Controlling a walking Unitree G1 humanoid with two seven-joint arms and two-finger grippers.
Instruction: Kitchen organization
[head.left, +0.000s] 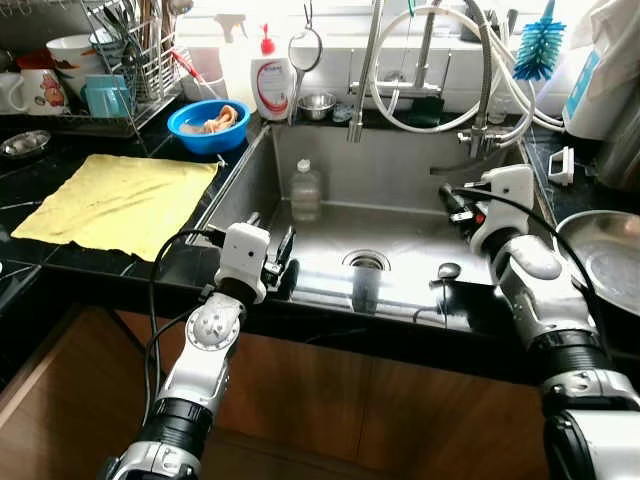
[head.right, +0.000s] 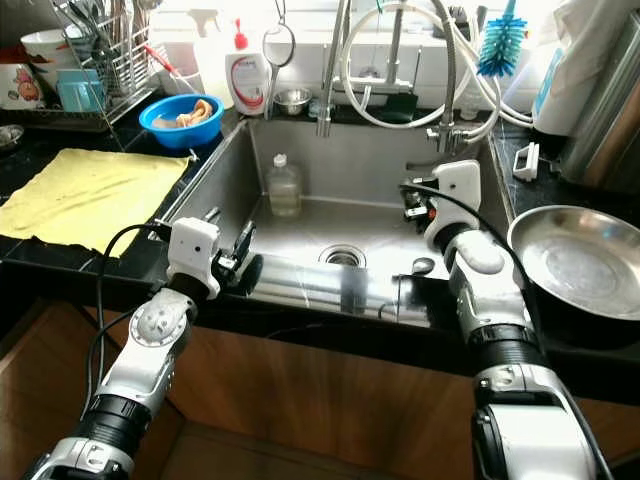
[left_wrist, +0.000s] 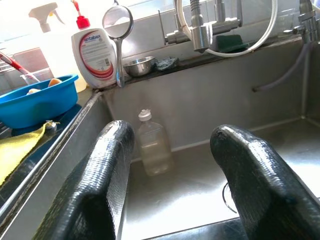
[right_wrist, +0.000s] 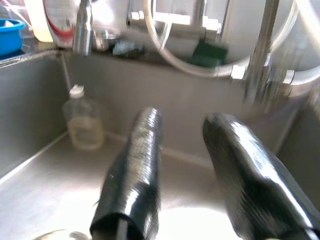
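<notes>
A clear plastic bottle (head.left: 305, 189) with a white cap stands upright in the stainless steel sink (head.left: 400, 240), against the back wall and nearer the basin's left wall. It is about half full of pale liquid. The drain (head.left: 367, 261) lies near the middle of the basin floor, well apart from the bottle.

The left gripper (head.left: 283, 262) hangs over the sink's front left corner, at the front rim, its two black fingers (left_wrist: 105, 175) spread apart and holding nothing; the left wrist view looks between them toward the bottle. The right gripper (head.left: 452, 203) is over the right side of the basin, near the right wall, its fingers (right_wrist: 135, 165) also apart and empty, with the bottle off to one side in the right wrist view.

On the ledge behind the sink stand a white soap bottle with a red pump (head.left: 270, 82), a small steel bowl (head.left: 316, 103) and a green sponge (left_wrist: 231, 42), with the faucet (head.left: 366, 70) and looped white hoses (head.left: 440, 90) above. A round strainer (head.left: 305, 48) hangs beside the soap bottle.

On the black counter left of the sink, a blue bowl (head.left: 208, 125) sits by the back corner of the basin, a yellow cloth (head.left: 115, 203) lies flat in front of it, and a dish rack (head.left: 120, 75) stands behind. On the counter right of the sink rests a steel pan (head.right: 575, 260); a blue bottle brush (head.left: 540, 45) hangs head down at the back.
</notes>
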